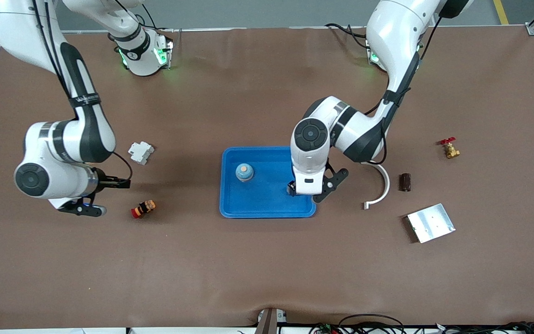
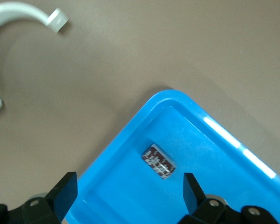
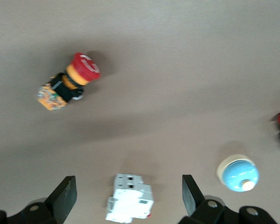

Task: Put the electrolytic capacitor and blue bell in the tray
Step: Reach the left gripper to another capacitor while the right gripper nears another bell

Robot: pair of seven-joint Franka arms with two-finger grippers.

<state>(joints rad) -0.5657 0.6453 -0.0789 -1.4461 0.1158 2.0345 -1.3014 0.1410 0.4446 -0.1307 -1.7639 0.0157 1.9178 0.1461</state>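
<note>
Capacitor [image 2: 159, 161] and bell [image 1: 244, 172] lie in tray [image 1: 267, 211]; left hand [image 2: 130, 196] open, empty above it; right hand [image 3: 128, 196] open, empty, waiting frame-left.

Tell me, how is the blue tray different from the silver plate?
The tray is bright blue with a raised rim; the plate is flat and silver. The tray is the larger. The tray holds a blue bell and a small dark capacitor; the plate carries nothing. Both are rectangular and lie on the brown table.
</note>
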